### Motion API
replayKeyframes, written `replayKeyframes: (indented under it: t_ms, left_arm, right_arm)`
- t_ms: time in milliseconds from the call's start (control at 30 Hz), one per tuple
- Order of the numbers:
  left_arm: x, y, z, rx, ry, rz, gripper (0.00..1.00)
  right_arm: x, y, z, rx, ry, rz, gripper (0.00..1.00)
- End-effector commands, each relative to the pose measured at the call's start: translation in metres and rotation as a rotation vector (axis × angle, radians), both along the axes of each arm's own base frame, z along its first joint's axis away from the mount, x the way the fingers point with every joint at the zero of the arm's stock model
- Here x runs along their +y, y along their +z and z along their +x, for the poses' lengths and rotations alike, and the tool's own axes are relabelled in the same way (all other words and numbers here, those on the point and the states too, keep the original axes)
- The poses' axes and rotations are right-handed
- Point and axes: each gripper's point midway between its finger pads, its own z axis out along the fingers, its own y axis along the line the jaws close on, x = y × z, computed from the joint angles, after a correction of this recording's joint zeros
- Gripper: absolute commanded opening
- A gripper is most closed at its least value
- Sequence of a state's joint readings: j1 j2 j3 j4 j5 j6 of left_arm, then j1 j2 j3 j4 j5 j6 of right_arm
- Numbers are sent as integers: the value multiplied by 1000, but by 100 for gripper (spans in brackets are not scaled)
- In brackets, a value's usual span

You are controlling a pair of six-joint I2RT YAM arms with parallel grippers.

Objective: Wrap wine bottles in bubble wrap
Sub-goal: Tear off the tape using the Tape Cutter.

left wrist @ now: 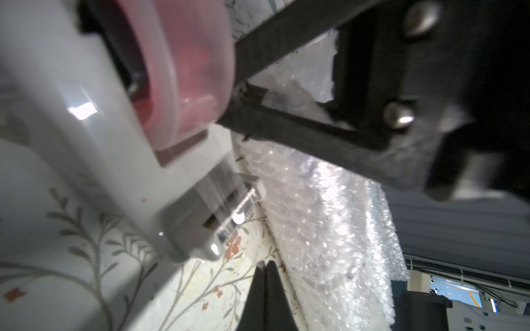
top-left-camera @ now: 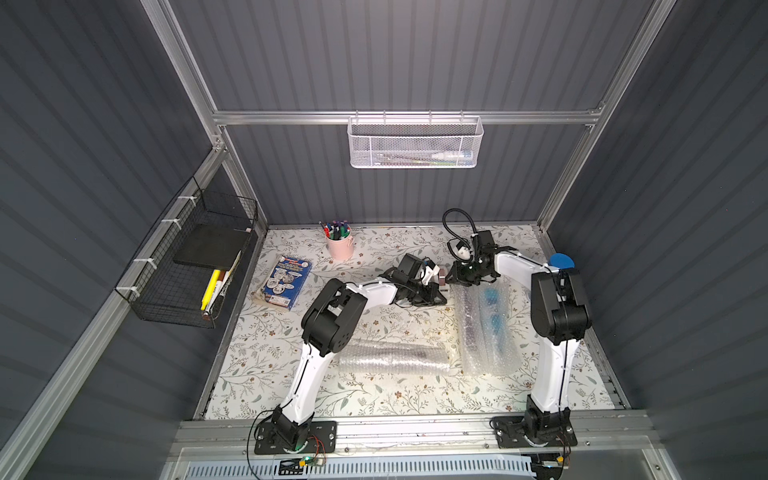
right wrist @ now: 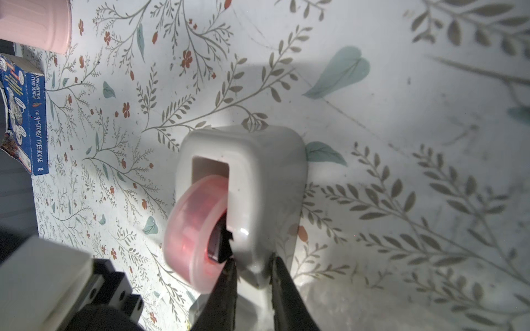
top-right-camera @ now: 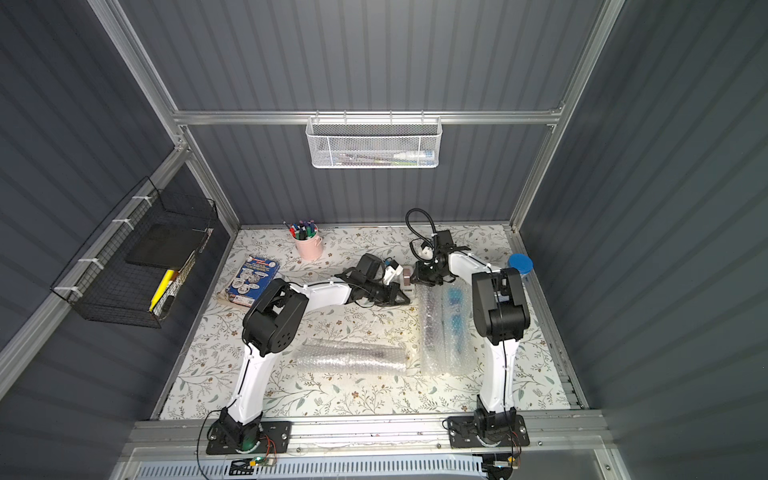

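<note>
Enclosure: dark grey ribbed walls (top-left-camera: 415, 62) and an aluminium frame (top-left-camera: 291, 117).

Far left of frame: a black wire basket (top-left-camera: 166, 299) hangs on the side rail. It holds a black pad and a yellow marker.

Upper centre: a white mesh basket (top-left-camera: 415, 145) hangs on the back rail.

Table (top-left-camera: 374, 399): white covering with a leaf-and-flower print, brightly lit in the middle.

Table contents, left to right in both top views:
- A blue book (top-left-camera: 284, 282) lies flat.
- A pink cup (top-left-camera: 340, 247) of markers stands upright near the back wall.
- A bubble wrap roll (top-left-camera: 395, 359) lies crosswise at lower centre. A dark shape shows through near its right end, too blurred to tell what it is.
- The left gripper (left wrist: 265, 268) sits low at centre with its fingers pressed together. Can't tell whether anything is pinched between them.
- The tape dispenser (right wrist: 258, 172) is just above it in frame, grey with a pink tape roll (right wrist: 195, 235).
- The right gripper (right wrist: 253, 260) clamps the dispenser body, one finger on each side.
- A bubble wrap bundle (top-left-camera: 486, 328) lies lengthwise, right of centre. Its upper end is just beside both grippers.
- The blue bottle (top-left-camera: 492, 303) is inside the bundle. A purple bottle (top-left-camera: 470, 318) lies alongside it on its left in frame, also under the wrap.
- A blue-lidded tube (top-left-camera: 561, 262) stands at the right edge, behind the right arm.
</note>
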State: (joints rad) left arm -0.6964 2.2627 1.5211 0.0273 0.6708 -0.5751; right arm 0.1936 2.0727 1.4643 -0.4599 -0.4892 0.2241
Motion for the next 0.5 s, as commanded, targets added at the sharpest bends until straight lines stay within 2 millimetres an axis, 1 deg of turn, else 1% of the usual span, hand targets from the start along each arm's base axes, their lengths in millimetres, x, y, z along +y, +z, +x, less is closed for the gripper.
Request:
replayKeyframes:
  t_ms: [0, 100, 267, 467]
  left_arm:
    - [2, -36, -20, 58, -45, 80, 0]
    - [4, -48, -24, 74, -48, 94, 0]
    - [12, -69, -21, 57, -36, 182, 0]
    - [35, -103, -13, 18, 14, 366, 0]
  right_arm:
    - [0, -23, -11, 52, -8, -39, 23]
    - [-1, -23, -9, 48, -9, -43, 23]
    - [-2, -24, -10, 49, -13, -52, 23]
    - [-4, -23, -7, 40, -19, -66, 23]
